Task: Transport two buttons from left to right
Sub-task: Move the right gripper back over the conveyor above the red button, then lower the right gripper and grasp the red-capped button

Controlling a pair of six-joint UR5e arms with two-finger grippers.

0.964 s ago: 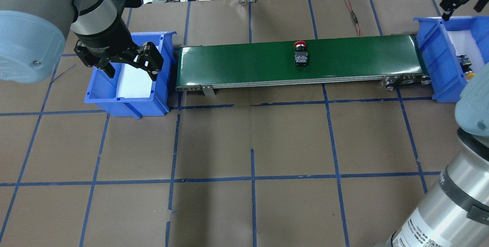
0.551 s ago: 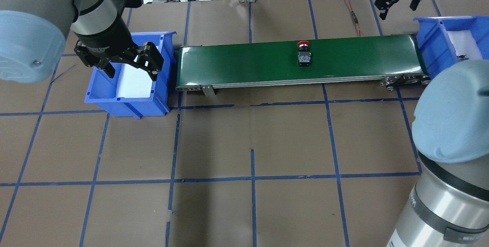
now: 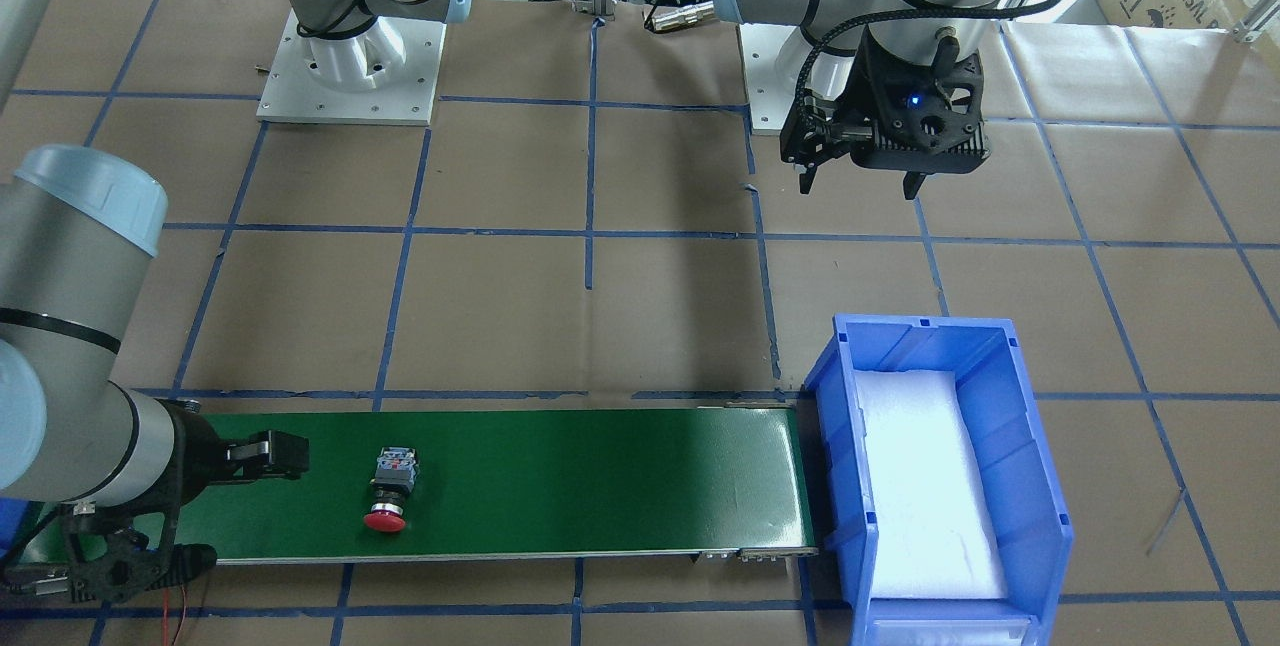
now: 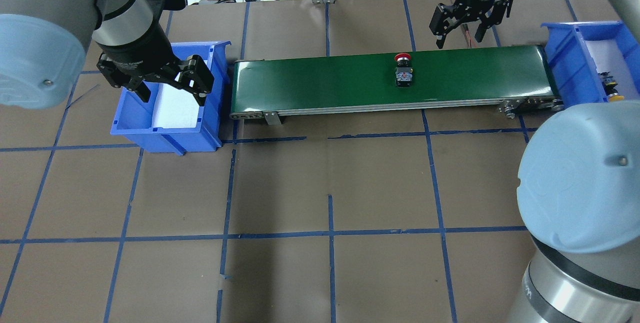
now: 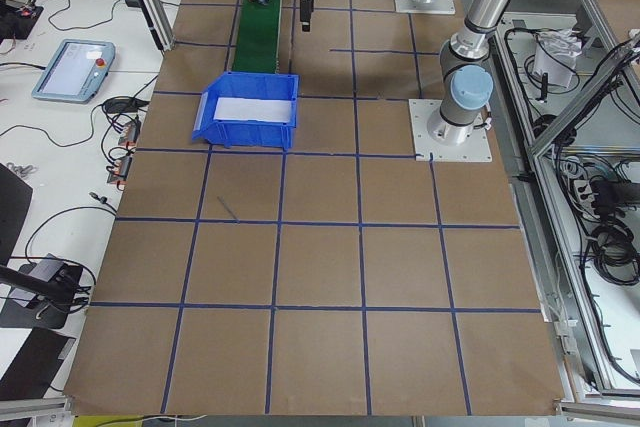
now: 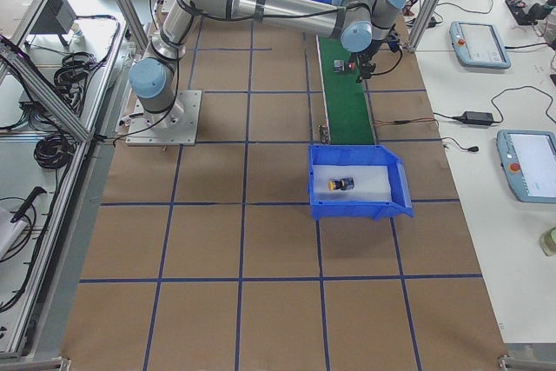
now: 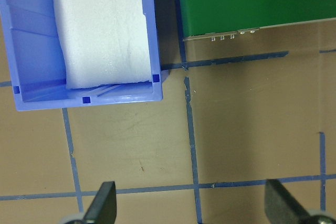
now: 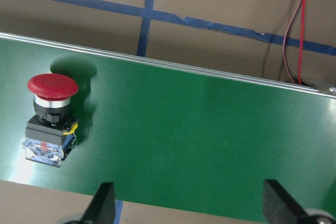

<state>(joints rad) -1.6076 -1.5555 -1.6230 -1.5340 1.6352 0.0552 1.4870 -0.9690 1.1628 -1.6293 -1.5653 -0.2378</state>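
Note:
The red-capped button [image 4: 403, 70] lies on its side on the green conveyor belt [image 4: 320, 80], right of the middle; it also shows in the front view [image 3: 390, 496] and the right wrist view [image 8: 50, 119]. The yellow-capped button [image 4: 611, 90] lies in the right blue bin [image 4: 565, 58], also seen in the right side view [image 6: 340, 183]. My right gripper [image 4: 460, 40] is open and empty, above the belt, just right of the red button. My left gripper [image 4: 172, 90] is open and empty above the table in front of the left blue bin [image 4: 210, 88].
The left bin [image 3: 1030, 446] holds only a white foam pad. A red and black cable [image 4: 462, 23] lies on the table behind the belt near my right gripper. Brown paper with blue tape lines covers the table [image 4: 330, 188].
My right gripper has swung left from over the right bin to over the belt near the red button. The red button has ridden a little to the right. My left arm has not moved.

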